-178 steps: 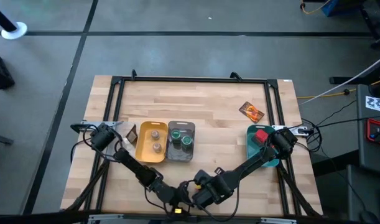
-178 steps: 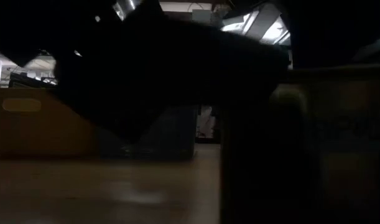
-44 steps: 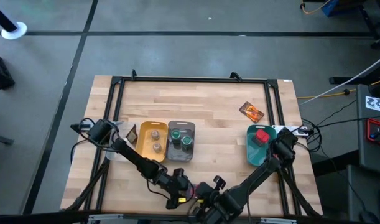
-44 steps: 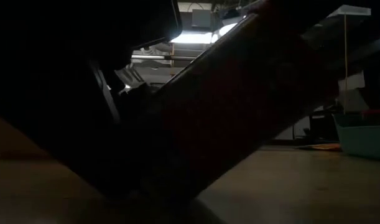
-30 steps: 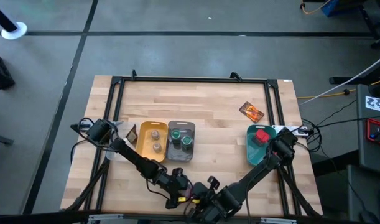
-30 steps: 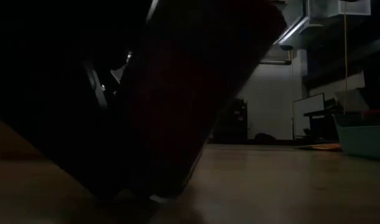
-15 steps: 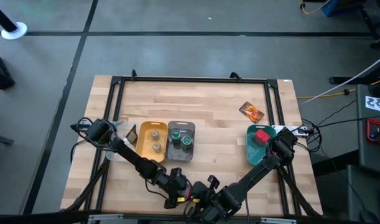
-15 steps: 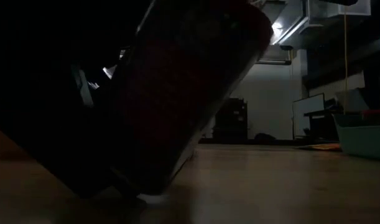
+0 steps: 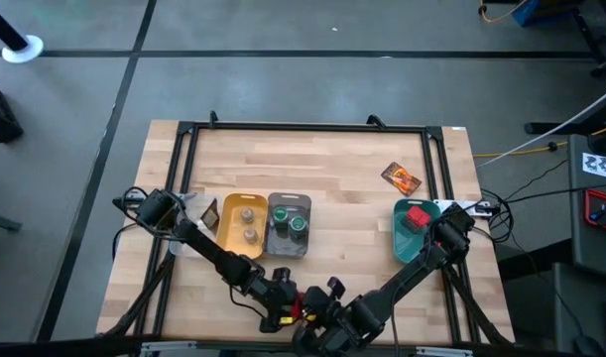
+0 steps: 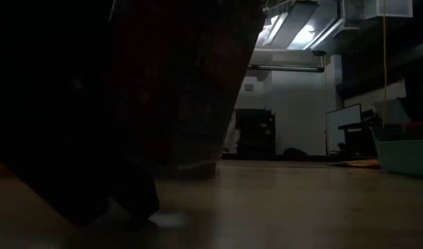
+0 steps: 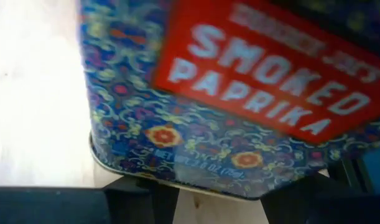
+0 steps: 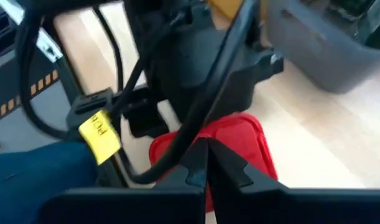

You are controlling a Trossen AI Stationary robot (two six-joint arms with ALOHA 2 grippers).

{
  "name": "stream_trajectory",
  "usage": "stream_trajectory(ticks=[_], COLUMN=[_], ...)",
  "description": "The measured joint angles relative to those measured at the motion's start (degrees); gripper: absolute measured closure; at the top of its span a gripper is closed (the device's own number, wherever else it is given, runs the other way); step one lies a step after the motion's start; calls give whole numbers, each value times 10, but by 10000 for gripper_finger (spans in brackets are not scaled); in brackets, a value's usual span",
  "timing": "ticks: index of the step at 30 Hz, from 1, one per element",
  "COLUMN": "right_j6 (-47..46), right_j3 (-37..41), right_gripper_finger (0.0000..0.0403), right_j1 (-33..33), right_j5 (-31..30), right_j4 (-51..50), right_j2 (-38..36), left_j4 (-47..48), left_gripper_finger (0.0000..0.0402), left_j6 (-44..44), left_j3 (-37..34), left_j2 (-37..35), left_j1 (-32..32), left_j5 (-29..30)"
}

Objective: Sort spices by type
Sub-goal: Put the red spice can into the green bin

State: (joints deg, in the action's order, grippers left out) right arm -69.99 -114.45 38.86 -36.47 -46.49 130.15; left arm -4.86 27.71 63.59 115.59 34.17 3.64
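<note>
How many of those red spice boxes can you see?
2: one red box lies in the teal tray on the right; another, labelled smoked paprika, sits in the left hand at the table's near edge.

The near edge is crowded: both arms meet around a red box, apparently. The yellow tray and grey tray block just beyond; the far half is open.

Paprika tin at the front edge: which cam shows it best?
Left wrist view: the paprika tin fills the frame between the left gripper's fingers, label readable. Right wrist view shows only its red lid behind the shut right gripper. High view gives a red sliver between the arms. Low view shows a dark silhouette.
</note>
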Motion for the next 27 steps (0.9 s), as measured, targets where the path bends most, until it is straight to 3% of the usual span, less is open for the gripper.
stream_trajectory(ticks=[11, 19, 27], right_j6=[-1, 9, 14], right_j3=[28, 31, 31], right_gripper_finger=[393, 393, 393], right_j1=[-1, -2, -3], right_j5=[-9, 3, 2], right_j4=[49, 76, 79], right_j2=[-1, 0, 0], left_j4=[1, 3, 2], left_gripper_finger=[221, 222, 222], left_j6=[-45, -133, -141], left_j3=[0, 0, 0], left_j2=[0, 0, 0], left_j1=[0, -2, -2], left_j5=[8, 10, 27])
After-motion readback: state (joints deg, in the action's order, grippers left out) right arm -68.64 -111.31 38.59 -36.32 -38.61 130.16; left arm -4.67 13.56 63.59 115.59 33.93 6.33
